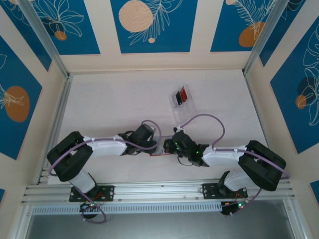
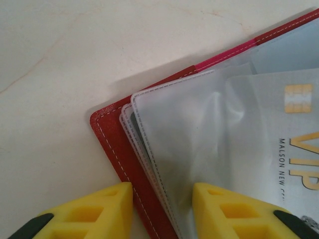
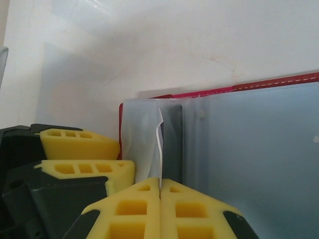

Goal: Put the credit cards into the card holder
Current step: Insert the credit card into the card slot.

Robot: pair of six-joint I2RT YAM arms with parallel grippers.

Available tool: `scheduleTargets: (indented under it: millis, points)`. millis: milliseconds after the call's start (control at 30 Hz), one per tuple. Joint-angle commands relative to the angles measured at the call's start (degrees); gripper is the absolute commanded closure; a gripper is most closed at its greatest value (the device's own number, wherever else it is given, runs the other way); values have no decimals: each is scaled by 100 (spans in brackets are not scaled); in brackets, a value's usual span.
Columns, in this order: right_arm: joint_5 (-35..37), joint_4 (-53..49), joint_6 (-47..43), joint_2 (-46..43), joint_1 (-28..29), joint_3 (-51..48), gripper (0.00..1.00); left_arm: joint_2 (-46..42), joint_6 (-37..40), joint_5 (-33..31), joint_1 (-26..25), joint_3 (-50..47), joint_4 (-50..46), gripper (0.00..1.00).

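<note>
card holder (image 2: 119, 144) lies open on the table (image 1: 109, 99), between my two grippers toward the near side, red cover down and clear sleeves (image 2: 189, 149) up. my left gripper (image 2: 162, 214) sits over one corner with the jaws parted, one finger on each side of the cover's stitched edge. a silvery vip card (image 2: 294, 149) with a gold chip shows under a sleeve there. my right gripper (image 3: 160, 209) meets the holder from the other side, jaws clenched on a thin pale sheet (image 3: 160, 149) standing edge-on; i cannot tell whether that is a card or a sleeve flap. further back, a red card (image 1: 183, 93) and a black card (image 1: 177, 97) lie side by side in a clear tray (image 1: 188, 113), apart from the holder.
</note>
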Motion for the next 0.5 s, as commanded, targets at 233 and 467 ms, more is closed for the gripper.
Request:
scheduleTargets:
  millis: [233,467]
  points:
    - [-537,41,-237,308,-37,-55,100,227,-44,108,-32,-177,-251,64]
    - [-923,417,-115,667,-312,-141,100,169,-42,130,-32,-201,-241,63]
